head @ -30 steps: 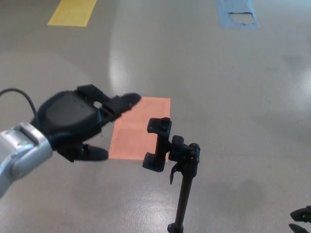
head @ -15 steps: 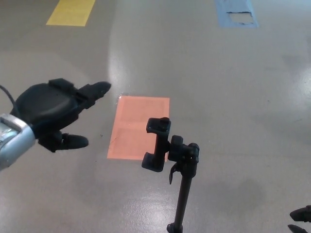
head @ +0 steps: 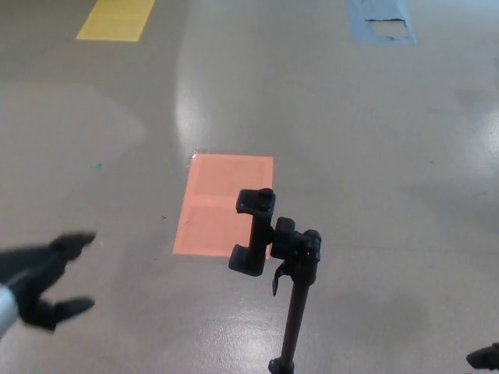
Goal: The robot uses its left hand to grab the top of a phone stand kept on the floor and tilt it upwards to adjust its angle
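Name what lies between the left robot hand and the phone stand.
In the head view, grey floor and part of the orange floor patch separate the left robot hand from the phone stand.

No readable text, label, brand, number or sign shows anywhere. The phone stand (head: 274,257) bears no legible marking, and the coloured patches on the floor (head: 374,156) are plain, with no writing on them.

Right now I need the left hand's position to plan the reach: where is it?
In the head view the left hand is at the lower left edge, blurred, well left of the phone stand and the orange floor patch, touching neither.
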Motion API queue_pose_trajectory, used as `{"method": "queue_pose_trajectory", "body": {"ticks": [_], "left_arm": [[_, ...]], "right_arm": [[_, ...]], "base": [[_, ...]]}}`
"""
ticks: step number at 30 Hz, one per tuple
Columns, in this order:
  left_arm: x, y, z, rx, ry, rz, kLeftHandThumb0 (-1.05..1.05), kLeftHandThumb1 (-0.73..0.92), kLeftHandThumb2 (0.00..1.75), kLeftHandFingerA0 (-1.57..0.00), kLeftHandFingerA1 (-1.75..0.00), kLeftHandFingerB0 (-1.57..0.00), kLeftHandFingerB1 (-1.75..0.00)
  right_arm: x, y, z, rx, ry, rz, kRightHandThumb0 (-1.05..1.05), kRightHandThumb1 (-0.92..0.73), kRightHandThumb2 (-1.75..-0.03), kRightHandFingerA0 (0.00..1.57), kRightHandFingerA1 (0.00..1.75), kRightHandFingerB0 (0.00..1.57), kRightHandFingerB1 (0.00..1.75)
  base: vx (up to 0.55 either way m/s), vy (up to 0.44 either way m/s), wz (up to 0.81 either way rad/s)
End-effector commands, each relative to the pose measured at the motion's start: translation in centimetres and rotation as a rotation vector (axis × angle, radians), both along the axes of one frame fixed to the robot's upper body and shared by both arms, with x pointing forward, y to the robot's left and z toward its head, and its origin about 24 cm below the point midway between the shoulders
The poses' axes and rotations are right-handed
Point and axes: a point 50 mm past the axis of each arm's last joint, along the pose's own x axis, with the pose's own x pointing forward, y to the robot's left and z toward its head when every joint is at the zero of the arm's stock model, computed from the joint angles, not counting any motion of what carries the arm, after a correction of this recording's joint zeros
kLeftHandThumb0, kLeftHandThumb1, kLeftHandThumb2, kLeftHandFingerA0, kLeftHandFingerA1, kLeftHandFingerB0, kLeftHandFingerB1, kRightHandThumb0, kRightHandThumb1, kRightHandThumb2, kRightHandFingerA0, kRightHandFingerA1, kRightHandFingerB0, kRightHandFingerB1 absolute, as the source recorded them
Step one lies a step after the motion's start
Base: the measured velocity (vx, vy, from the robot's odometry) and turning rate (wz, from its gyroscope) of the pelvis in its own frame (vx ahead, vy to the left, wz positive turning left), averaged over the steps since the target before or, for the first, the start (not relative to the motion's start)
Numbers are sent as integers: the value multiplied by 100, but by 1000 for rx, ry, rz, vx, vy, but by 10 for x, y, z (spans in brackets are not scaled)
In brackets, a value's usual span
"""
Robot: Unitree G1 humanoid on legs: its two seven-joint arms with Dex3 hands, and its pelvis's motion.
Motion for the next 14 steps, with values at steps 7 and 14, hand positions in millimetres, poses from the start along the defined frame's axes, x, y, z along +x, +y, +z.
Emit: {"method": "queue_pose_trajectory", "body": {"ticks": [7, 14], "left_arm": [[-132, 36, -95, -195, 387, 539, -70, 92, 70, -25, -32, -7, -20], [-141, 40, -96, -194, 399, 549, -72, 91, 69, -27, -33, -7, -20]], "right_arm": [[-76, -12, -39, 1, 172, -54, -57, -76, -63, 37, 45, 27, 34], [-84, -9, -44, 7, 188, -62, -55, -75, -61, 36, 43, 28, 33]], "base": [[0, 0, 0], [0, 0, 0]]}}
